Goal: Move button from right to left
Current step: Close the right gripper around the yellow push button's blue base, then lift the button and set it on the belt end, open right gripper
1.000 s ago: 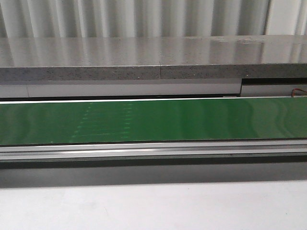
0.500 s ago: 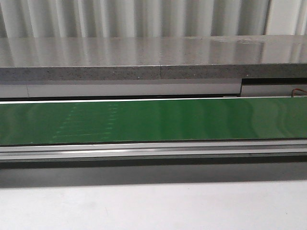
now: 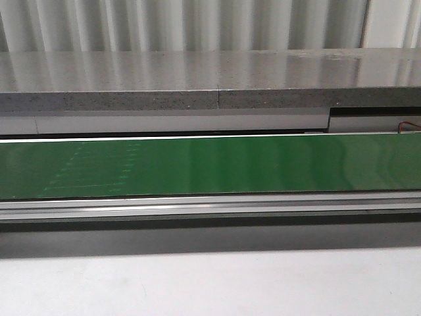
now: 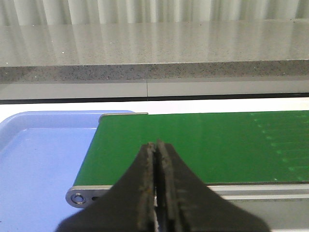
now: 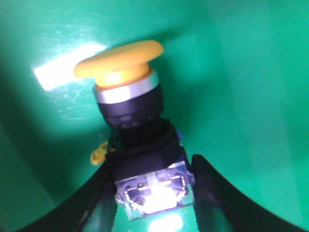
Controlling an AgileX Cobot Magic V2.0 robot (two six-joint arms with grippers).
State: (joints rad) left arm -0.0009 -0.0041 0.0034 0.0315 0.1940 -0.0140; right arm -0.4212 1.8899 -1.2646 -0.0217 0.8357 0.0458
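Note:
The button (image 5: 128, 96) shows only in the right wrist view: yellow mushroom head, silver ring, black collar and a clear rear block lit by a glare. It sits inside a green bin (image 5: 241, 72). My right gripper (image 5: 152, 164) has one finger against each side of the button's black body and is shut on it. My left gripper (image 4: 155, 145) is shut with nothing in it, hanging over the end of the green conveyor belt (image 4: 217, 140). Neither arm appears in the front view.
A blue tray (image 4: 38, 159) lies just past the belt's end, beside its metal roller bracket (image 4: 77, 198). The belt (image 3: 263, 164) runs across the front view, with a grey stone counter (image 3: 197, 79) behind it and a white table surface (image 3: 210, 283) in front.
Faint dashed marks on the green belt have shifted to the left across the three front frames. Nothing else in the front view has changed.

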